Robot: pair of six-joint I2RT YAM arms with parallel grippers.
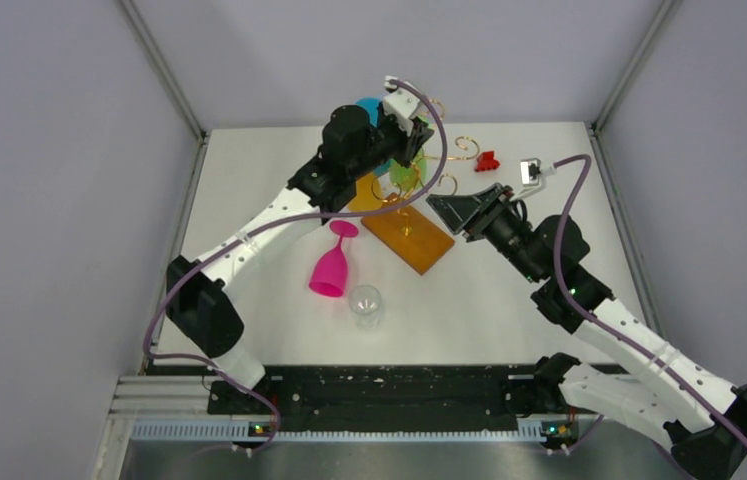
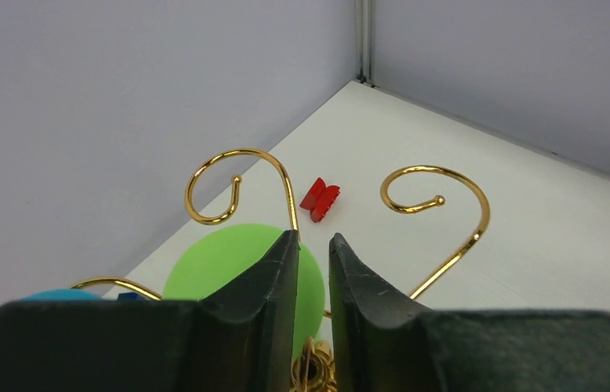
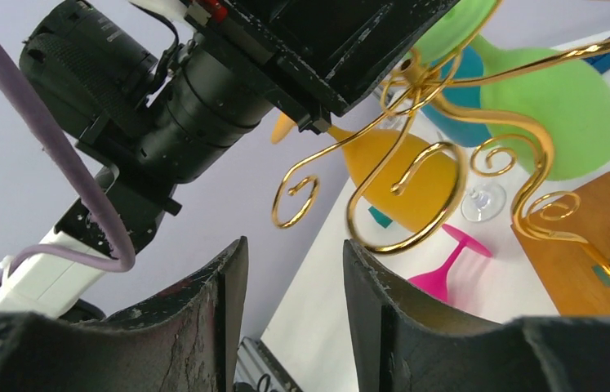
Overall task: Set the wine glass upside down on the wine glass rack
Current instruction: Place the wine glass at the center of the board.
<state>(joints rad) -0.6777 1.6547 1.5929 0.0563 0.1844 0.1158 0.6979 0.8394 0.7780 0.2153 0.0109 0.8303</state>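
Observation:
The wine glass rack is gold wire [image 2: 481, 214] with curled arms on an orange-brown wooden base [image 1: 419, 242] [image 3: 603, 224]. A green wine glass [image 1: 407, 177] hangs upside down on it, bowl down [image 3: 567, 106]. Its round foot [image 2: 220, 265] lies across the wires just beyond my left gripper [image 2: 314, 237] [image 1: 411, 150]. That gripper is narrowly open over the rack's top, with nothing between its fingers. An orange glass [image 3: 399, 171] and a blue glass [image 3: 460, 122] hang there too. My right gripper [image 3: 295, 242] [image 1: 452, 207] hovers open and empty at the rack's right side.
A pink glass [image 1: 331, 262] lies on its side and a clear glass [image 1: 366, 304] sits near it, left of the base. A small red piece [image 1: 488, 160] [image 2: 320, 200] rests at the back. Grey walls close in the table on three sides.

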